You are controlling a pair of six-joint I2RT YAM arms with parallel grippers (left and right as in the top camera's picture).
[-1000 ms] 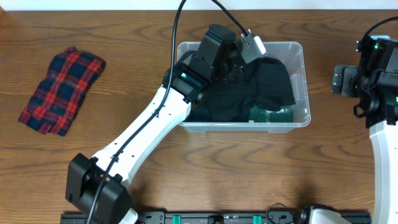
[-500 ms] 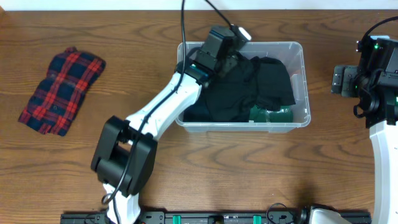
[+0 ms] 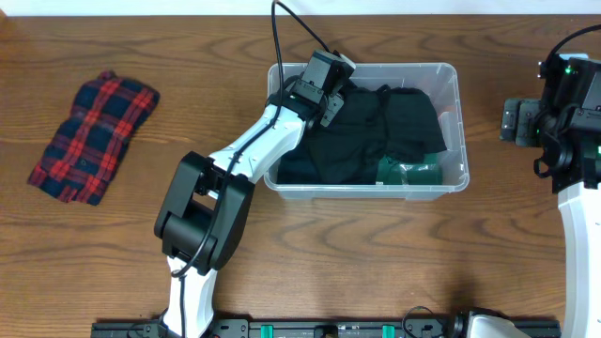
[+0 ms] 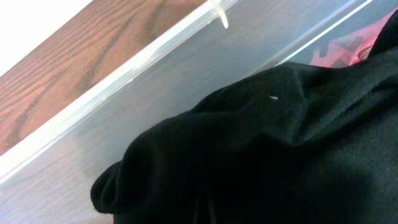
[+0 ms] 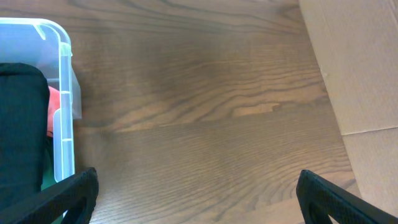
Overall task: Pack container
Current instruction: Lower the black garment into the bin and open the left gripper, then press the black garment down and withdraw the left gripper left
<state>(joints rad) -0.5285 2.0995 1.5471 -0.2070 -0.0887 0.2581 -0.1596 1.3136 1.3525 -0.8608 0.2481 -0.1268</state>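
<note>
- On the table (image 3: 376,253), the container (image 3: 413,67) stood right of centre, well apart from the plaid cloth (image 3: 92,136) lying flat at the far left.
- Inside the container, the black garment (image 3: 376,131) covered most of the floor. A green item (image 3: 413,174) showed at the front edge, partly under it.
- The left arm (image 3: 254,150) reached over the left wall of the container. The left gripper (image 3: 326,83) was clenched at the back left corner, down against the black garment. The views did not show whether fabric was caught between the jaws.
- The right gripper (image 5: 198,193) stood released and empty over bare wood, beside the container's right wall.
- Judged step: tucking the black garment down into the corner. To do it well, keep the pressure on the fabric only and stay clear of the rim. Before lifting, confirm the jaws are free of cloth, so that nothing is dragged back out.
- Compared with one second before, the left arm had folded, bringing its elbow closer to the container. The left gripper had shifted toward the back left corner and appeared lower. The plaid cloth, the container and the right gripper had not moved.
</note>
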